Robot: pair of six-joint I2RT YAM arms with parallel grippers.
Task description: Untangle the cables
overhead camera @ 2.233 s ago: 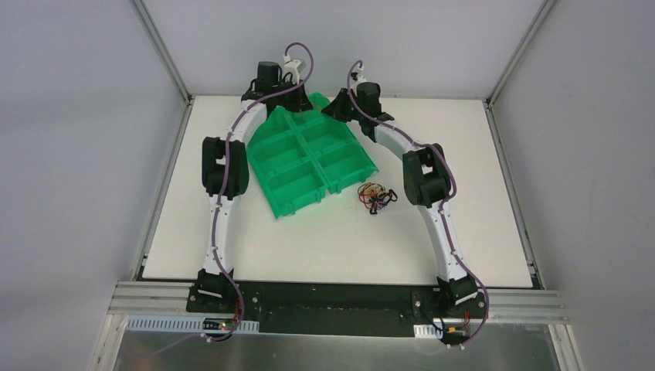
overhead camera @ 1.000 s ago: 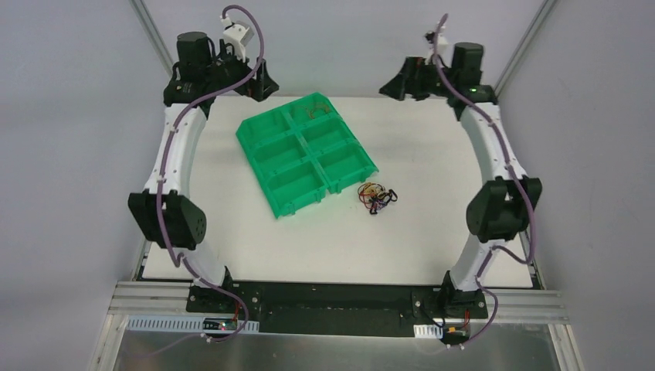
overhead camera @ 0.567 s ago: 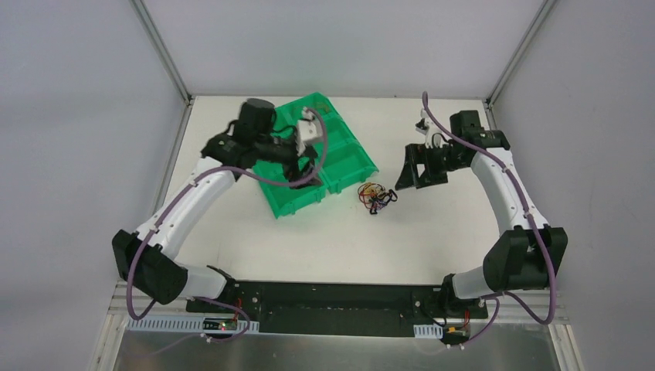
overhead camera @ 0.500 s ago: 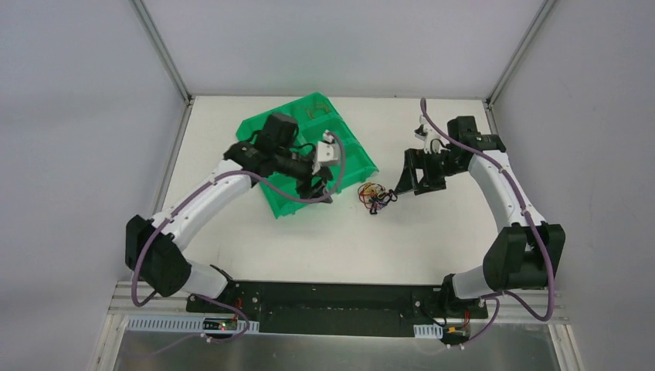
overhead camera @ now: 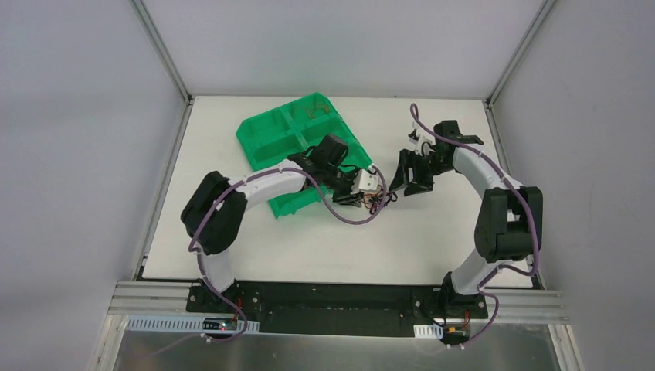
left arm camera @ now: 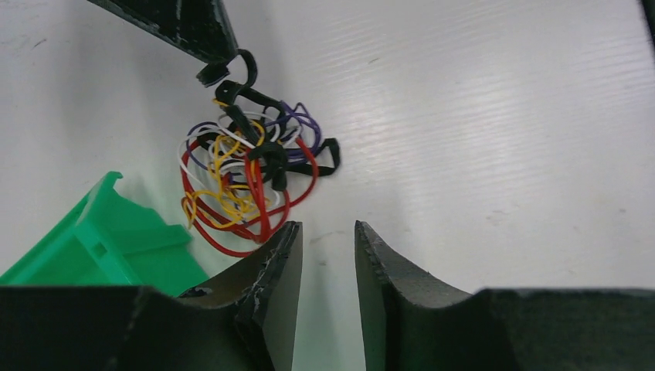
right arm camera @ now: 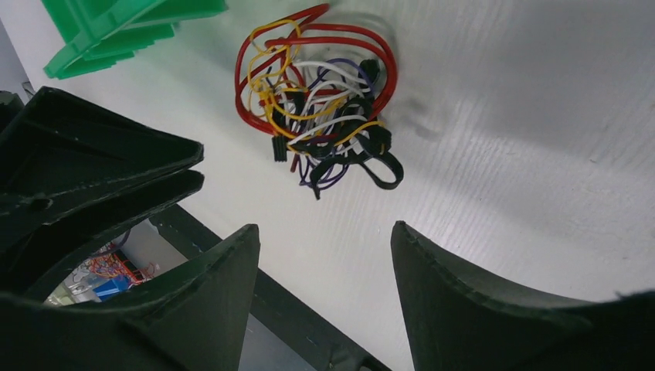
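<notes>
The cables lie as one small tangle of red, yellow, white, black and purple wires on the white table, just right of the green tray. My left gripper sits at the tangle's left edge. In the left wrist view its jaws stand a narrow gap apart with nothing between them, and the cables lie just ahead to the left. My right gripper is at the tangle's right side. It is open and empty, short of the cables.
The green tray's near corner sits close beside the tangle. A thin orange wire lies in a far compartment of the tray. The two grippers face each other closely across the tangle. The table's black front edge shows under the right gripper.
Both arms have swung in from the far corners of the table and moved across to either side of the tangle. The cables have not moved.
</notes>
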